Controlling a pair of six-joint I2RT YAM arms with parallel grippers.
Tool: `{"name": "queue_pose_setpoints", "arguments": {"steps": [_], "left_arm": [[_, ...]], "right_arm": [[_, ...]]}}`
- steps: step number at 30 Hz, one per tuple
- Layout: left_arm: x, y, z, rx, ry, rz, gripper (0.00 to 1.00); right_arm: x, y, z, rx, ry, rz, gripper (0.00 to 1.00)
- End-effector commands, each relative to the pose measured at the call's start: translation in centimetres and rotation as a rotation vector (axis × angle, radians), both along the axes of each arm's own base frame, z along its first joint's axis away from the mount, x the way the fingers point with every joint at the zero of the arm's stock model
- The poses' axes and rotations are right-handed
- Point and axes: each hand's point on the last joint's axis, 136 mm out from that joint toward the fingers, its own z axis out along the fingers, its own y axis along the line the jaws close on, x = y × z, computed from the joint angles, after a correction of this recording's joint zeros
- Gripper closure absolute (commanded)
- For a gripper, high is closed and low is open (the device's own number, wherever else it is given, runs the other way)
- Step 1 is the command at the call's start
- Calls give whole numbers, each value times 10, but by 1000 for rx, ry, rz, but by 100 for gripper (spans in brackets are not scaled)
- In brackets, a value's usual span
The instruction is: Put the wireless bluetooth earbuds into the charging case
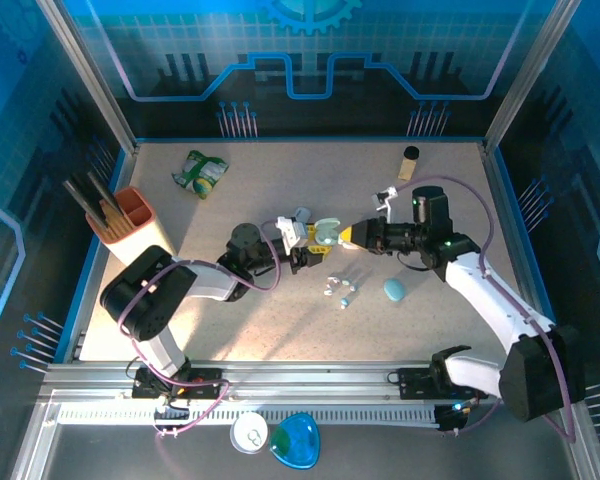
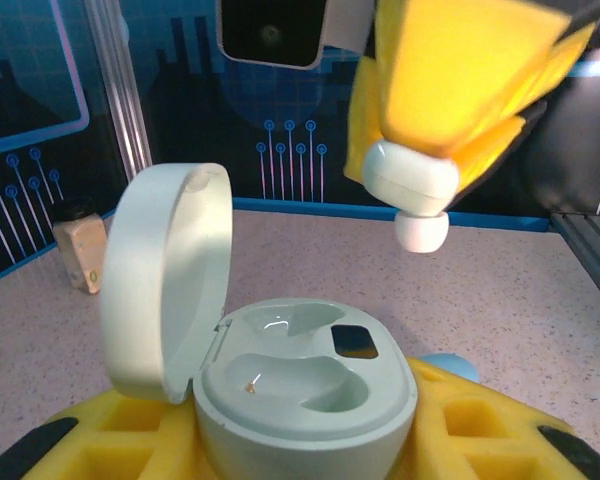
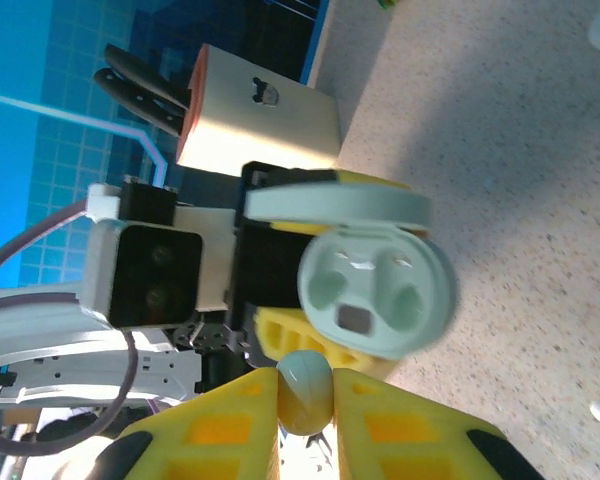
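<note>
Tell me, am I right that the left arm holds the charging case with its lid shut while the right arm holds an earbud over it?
Not quite: the lid stands open, as the left wrist view shows. The rest holds: the left gripper holds the charging case and the right gripper holds an earbud over it.

The earbud (image 2: 412, 195) showed just its rounded end, the rest hidden between blurred yellow fingers (image 2: 470, 70) of the right gripper (image 2: 415, 165), which the top edge cut off. The bottom edge cropped the charging case (image 2: 305, 395). Seen from above, the loose earbuds (image 1: 342, 290) were too small to tell apart.
</note>
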Motion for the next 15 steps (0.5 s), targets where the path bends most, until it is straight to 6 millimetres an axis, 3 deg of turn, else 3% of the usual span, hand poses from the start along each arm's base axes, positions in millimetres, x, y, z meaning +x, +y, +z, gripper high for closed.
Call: {"name": "queue_pose_setpoints", "arguments": {"steps": [1,15], "left_arm": [[3,-9,15,-18,-101,0,65],[4,-20,16,4,-129,-7,65]], "right_arm": [[9,11,12,-13,-41,8,82],[16,24,6,-41,-45,19,82]]}}
